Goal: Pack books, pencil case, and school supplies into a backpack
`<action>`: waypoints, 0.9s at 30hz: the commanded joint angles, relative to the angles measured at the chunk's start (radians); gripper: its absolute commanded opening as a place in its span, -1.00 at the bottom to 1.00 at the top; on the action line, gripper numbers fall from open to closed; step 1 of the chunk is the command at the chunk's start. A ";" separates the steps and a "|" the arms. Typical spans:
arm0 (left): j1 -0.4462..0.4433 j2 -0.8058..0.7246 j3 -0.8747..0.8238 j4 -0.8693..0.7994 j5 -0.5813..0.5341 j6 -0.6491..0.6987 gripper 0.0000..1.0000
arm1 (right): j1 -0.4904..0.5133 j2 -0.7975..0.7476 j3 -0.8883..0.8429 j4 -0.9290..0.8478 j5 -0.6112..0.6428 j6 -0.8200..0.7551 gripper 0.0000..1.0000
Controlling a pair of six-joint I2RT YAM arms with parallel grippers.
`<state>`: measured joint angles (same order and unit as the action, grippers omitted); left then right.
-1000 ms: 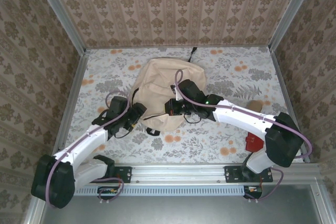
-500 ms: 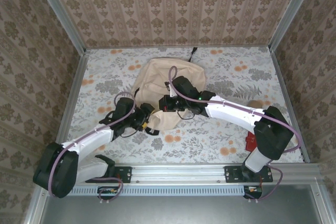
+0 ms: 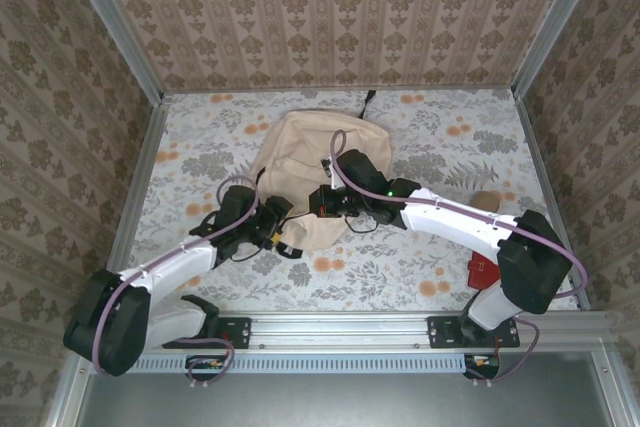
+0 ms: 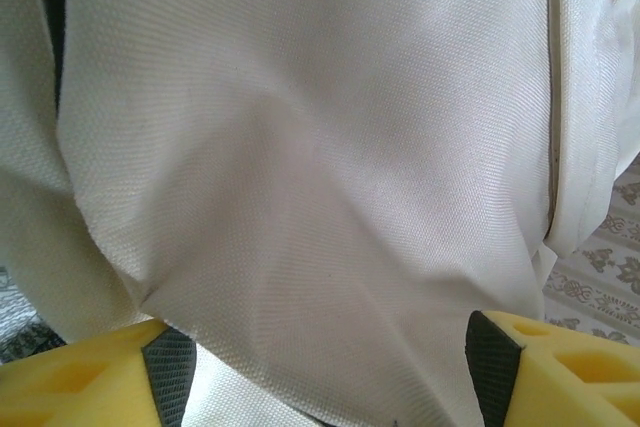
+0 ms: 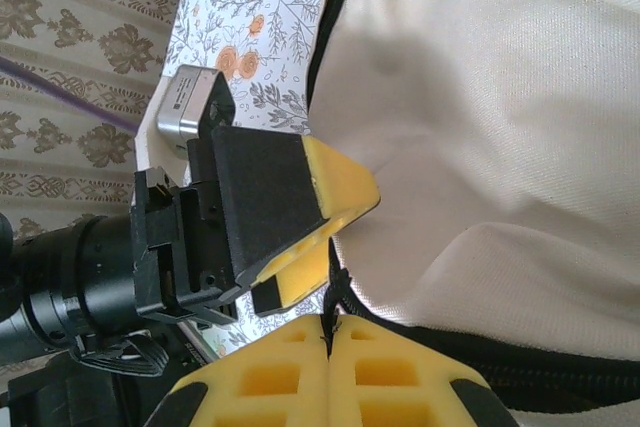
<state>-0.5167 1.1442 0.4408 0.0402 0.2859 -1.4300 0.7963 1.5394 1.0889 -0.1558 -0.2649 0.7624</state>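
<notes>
The beige backpack [image 3: 305, 152] lies flat in the middle of the table, its small black top loop [image 3: 368, 99] pointing away from me. My right gripper [image 3: 320, 205] is at its near edge, shut on a black zipper pull [image 5: 329, 309] beside the dark zipper line [image 5: 560, 365]. My left gripper [image 3: 279, 223] is pressed to the near-left corner, open, with beige fabric [image 4: 300, 197] bulging between its dark pads [image 4: 168, 372]. One yellow left finger [image 5: 330, 192] sits beside the right gripper [image 5: 328, 335]. The books and the pencil case are out of view.
A small flat red thing [image 3: 485, 269] lies near the right arm's base, and a small brown object [image 3: 487, 199] sits further back on the right. Metal frame rails [image 3: 130, 197] and patterned walls close in the floral tabletop [image 3: 200, 137].
My left gripper has moved right up against the backpack's near-left corner. The right gripper has barely moved, still shut at the near edge.
</notes>
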 commanded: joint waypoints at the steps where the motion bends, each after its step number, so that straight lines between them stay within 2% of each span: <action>1: -0.007 -0.063 0.027 -0.076 -0.027 -0.028 0.51 | 0.006 -0.009 0.002 0.017 0.013 0.003 -1.00; 6: -0.020 -0.135 0.021 -0.105 -0.031 -0.063 0.54 | 0.006 0.019 0.023 0.012 0.020 0.000 -1.00; 9: -0.030 -0.143 0.018 -0.068 -0.023 -0.096 0.54 | 0.004 0.014 0.018 0.013 0.021 0.001 -1.00; 13: -0.045 -0.097 -0.001 0.058 0.013 -0.158 0.53 | 0.004 -0.016 -0.001 0.015 0.027 0.004 -1.00; 18: -0.060 -0.027 0.017 0.103 0.009 -0.170 0.47 | -0.001 -0.060 -0.026 -0.001 0.036 0.003 -1.00; 20: -0.060 0.000 0.016 0.109 -0.008 -0.168 0.40 | -0.001 -0.074 -0.036 -0.008 0.037 0.005 -1.00; 23: -0.056 0.047 0.011 0.150 -0.027 -0.159 0.13 | 0.000 -0.104 -0.055 -0.029 0.042 0.012 -1.00; 27: -0.061 0.089 0.058 0.052 -0.067 -0.091 -0.15 | 0.002 -0.139 -0.069 -0.128 0.091 0.011 -1.00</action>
<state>-0.5713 1.2160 0.4511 0.1307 0.2691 -1.5570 0.7963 1.4490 1.0340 -0.2077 -0.2188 0.7628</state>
